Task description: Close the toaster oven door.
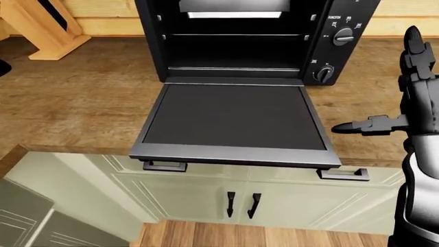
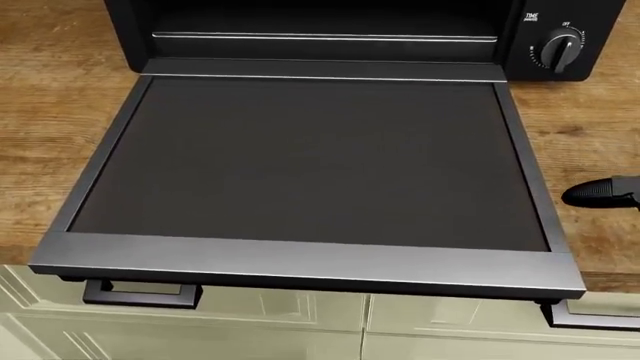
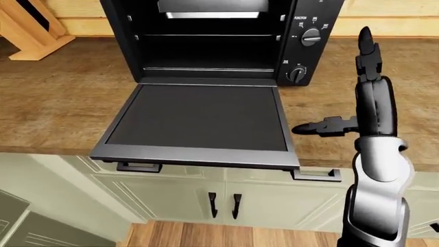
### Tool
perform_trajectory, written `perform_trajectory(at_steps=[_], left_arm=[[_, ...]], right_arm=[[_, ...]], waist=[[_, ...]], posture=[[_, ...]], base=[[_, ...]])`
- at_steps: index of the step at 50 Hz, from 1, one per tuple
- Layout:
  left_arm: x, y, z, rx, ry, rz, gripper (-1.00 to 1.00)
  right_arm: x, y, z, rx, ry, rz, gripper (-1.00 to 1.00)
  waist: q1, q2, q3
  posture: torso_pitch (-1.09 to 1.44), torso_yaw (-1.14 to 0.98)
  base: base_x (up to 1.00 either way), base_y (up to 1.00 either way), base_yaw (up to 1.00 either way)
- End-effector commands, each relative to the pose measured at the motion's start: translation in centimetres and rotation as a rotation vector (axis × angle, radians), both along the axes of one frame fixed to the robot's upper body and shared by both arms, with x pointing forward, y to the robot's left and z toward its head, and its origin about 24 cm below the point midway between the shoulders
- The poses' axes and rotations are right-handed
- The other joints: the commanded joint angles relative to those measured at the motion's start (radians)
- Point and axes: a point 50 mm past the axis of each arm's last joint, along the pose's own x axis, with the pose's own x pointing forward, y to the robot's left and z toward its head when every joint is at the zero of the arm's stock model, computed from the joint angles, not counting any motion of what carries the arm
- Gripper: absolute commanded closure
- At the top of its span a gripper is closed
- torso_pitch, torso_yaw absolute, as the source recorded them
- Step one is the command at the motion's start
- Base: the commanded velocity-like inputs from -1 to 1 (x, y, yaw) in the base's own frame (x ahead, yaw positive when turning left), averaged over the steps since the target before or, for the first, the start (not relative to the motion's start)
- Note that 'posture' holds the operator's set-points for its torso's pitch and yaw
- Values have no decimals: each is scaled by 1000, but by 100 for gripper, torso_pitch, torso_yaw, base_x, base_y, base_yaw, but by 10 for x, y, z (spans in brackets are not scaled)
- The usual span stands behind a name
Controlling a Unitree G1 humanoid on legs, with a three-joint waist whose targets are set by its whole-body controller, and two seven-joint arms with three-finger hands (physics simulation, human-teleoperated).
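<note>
The black toaster oven (image 1: 236, 36) stands on the wooden counter with its door (image 1: 233, 118) folded down flat, reaching past the counter edge. The door's grey front rail (image 2: 300, 262) runs along the bottom of the head view. My right hand (image 3: 356, 87) hovers to the right of the door, open, its fingers (image 3: 367, 51) pointing up and its thumb (image 3: 319, 126) stretched toward the door's right edge without touching it. In the head view only the thumb tip (image 2: 600, 192) shows. Only a dark tip of the left hand appears, at the left edge of the left eye view.
Control knobs (image 1: 342, 36) sit on the oven's right panel. A wooden knife block (image 1: 45, 25) stands at the upper left. Pale green cabinets (image 1: 274, 200) with dark handles lie under the counter (image 1: 75, 103), and wood floor (image 1: 261, 236) below.
</note>
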Motion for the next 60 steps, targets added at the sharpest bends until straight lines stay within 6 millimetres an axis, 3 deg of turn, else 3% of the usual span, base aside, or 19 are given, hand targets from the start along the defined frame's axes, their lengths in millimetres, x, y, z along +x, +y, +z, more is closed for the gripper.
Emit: perform_trajectory(at_steps=[1,24,41,60], left_arm=[[-9,-3,19,50,-78,9,-100],[-9,-3,19,46,-79,4,-100],[-9,-3,17,47,-76,2,-100],[-9,-3,17,47,-75,-1,-100]], right_arm=[[-6,2,15,-39,-74,6,-100],[-7,11,10,-26,-38,70,-100],[-3,-9,24,-60,-90,-46,-100],[0,-13,0,-125,-63,-62,-100]], waist=[[0,4,-21],[-2,6,-23],[-1,3,-22],[-1,3,-21]], posture=[[0,0],[0,0],[0,0],[0,0]], base=[[0,0,0],[0,0,0],[0,0,0],[0,0,0]])
